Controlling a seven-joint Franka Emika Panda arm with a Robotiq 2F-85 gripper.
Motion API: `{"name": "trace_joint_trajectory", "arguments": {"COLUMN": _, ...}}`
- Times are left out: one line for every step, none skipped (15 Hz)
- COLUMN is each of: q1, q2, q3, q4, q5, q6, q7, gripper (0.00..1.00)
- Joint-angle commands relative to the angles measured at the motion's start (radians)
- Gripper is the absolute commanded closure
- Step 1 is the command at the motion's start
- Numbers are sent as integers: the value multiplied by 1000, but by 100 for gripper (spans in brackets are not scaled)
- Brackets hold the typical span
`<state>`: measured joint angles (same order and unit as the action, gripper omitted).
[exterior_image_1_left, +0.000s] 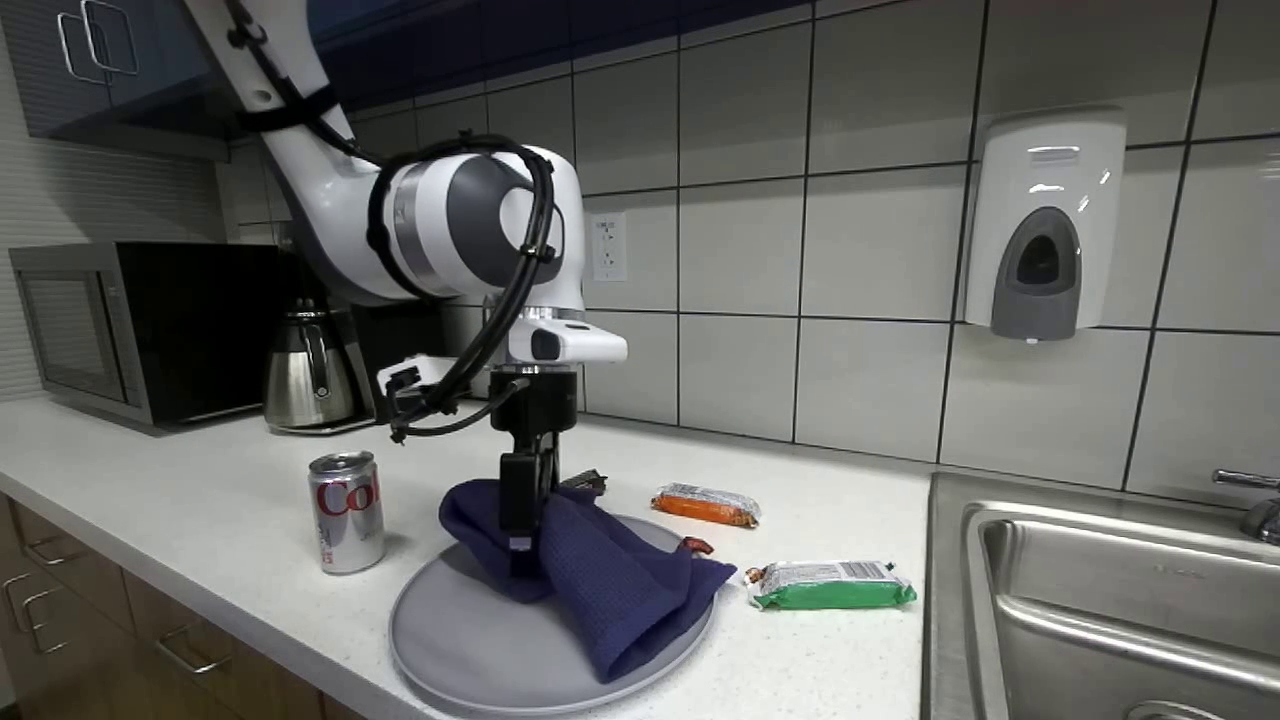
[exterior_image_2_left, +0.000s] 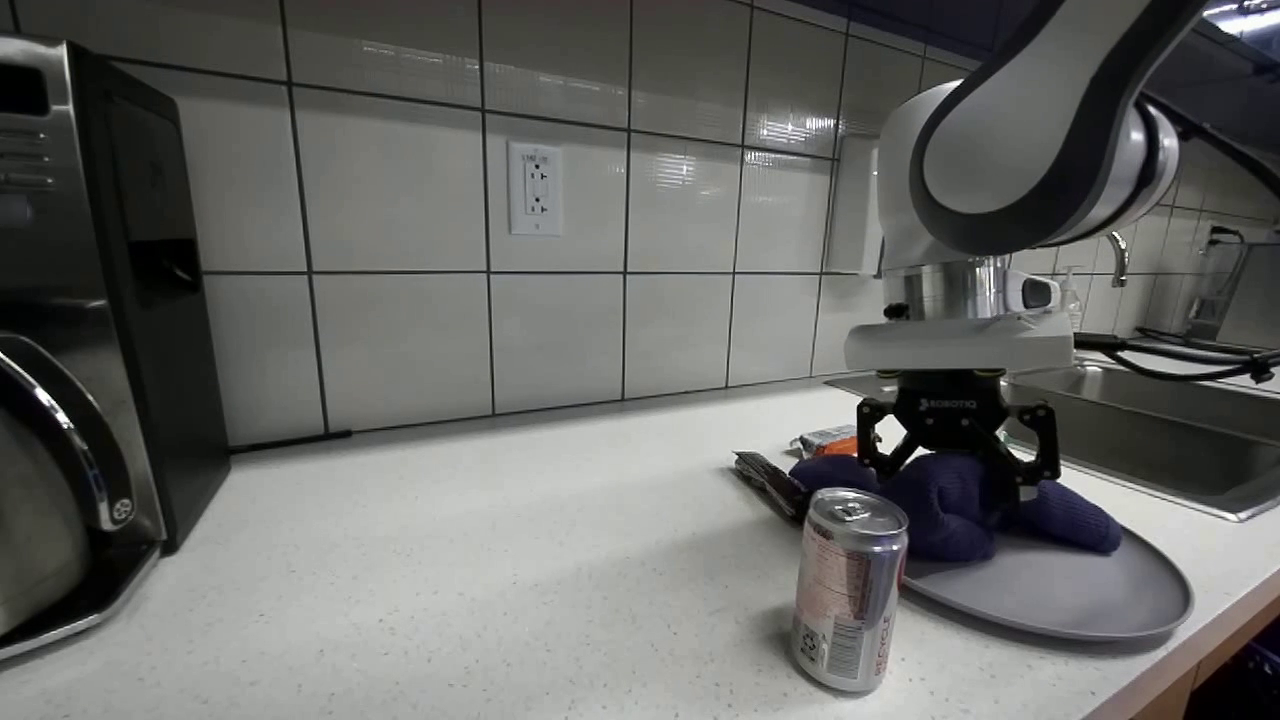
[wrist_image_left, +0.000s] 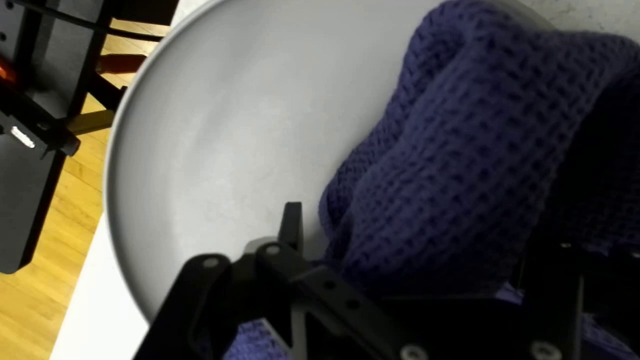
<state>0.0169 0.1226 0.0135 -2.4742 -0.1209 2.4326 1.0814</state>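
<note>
A crumpled dark blue towel (exterior_image_1_left: 620, 570) lies on a round grey plate (exterior_image_1_left: 450, 640). Both show in an exterior view, where the towel (exterior_image_2_left: 940, 510) covers part of the plate (exterior_image_2_left: 1090, 590), and in the wrist view, with the towel (wrist_image_left: 450, 175) at right on the plate (wrist_image_left: 215, 150). My gripper (exterior_image_2_left: 955, 490) points straight down over the towel. Its fingers stand wide apart with a fold of the towel between them. In an exterior view, the gripper (exterior_image_1_left: 525, 540) reaches down into the towel. In the wrist view, a finger shows left of the fold; the right side is dark.
A silver soda can (exterior_image_1_left: 347, 515) stands beside the plate. An orange packet (exterior_image_1_left: 705, 505), a green packet (exterior_image_1_left: 830, 585) and a dark wrapper (exterior_image_2_left: 768, 480) lie around it. A steel sink (exterior_image_1_left: 950, 600), coffee pot (exterior_image_1_left: 310, 370) and microwave (exterior_image_1_left: 200, 330) are farther off. A tiled wall runs behind.
</note>
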Motion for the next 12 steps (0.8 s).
{"name": "trace_joint_trajectory", "arguments": {"q1": 20, "q2": 6, "q3": -23, "q4": 22, "q5": -22, "q6": -7, "q7": 29, "gripper": 42}}
{"name": "trace_joint_trajectory", "arguments": {"q1": 20, "q2": 4, "q3": -26, "q4": 22, "q5": -23, "q6": -9, "q7": 29, "gripper": 49}}
{"name": "trace_joint_trajectory", "arguments": {"q1": 21, "q2": 4, "q3": -29, "q4": 24, "q5": -23, "q6": -12, "q7": 29, "gripper": 58}}
{"name": "trace_joint_trajectory", "arguments": {"q1": 21, "q2": 6, "q3": -32, "q4": 25, "q5": -23, "q6": -13, "q7": 29, "gripper": 65}}
{"name": "trace_joint_trajectory", "arguments": {"q1": 21, "q2": 6, "q3": -34, "q4": 25, "q5": -24, "q6": -15, "q7": 28, "gripper": 73}}
{"name": "trace_joint_trajectory", "arguments": {"q1": 21, "q2": 6, "q3": -36, "q4": 26, "q5": -24, "q6": -17, "q7": 28, "gripper": 80}}
{"name": "trace_joint_trajectory", "arguments": {"q1": 22, "q2": 2, "q3": -38, "q4": 26, "q5": -27, "q6": -24, "q7": 28, "gripper": 88}}
{"name": "trace_joint_trajectory", "arguments": {"q1": 23, "q2": -4, "q3": -42, "q4": 26, "q5": -38, "q6": -43, "q7": 42, "gripper": 95}}
{"name": "trace_joint_trajectory", "arguments": {"q1": 23, "q2": -18, "q3": -41, "q4": 20, "q5": -39, "q6": -53, "q7": 33, "gripper": 100}}
{"name": "trace_joint_trajectory", "arguments": {"q1": 23, "q2": -27, "q3": -40, "q4": 17, "q5": -36, "q6": -63, "q7": 25, "gripper": 100}}
{"name": "trace_joint_trajectory", "arguments": {"q1": 22, "q2": -43, "q3": -38, "q4": 15, "q5": -33, "q6": -76, "q7": 16, "gripper": 100}}
{"name": "trace_joint_trajectory", "arguments": {"q1": 22, "q2": -57, "q3": -36, "q4": 15, "q5": -30, "q6": -89, "q7": 8, "gripper": 100}}
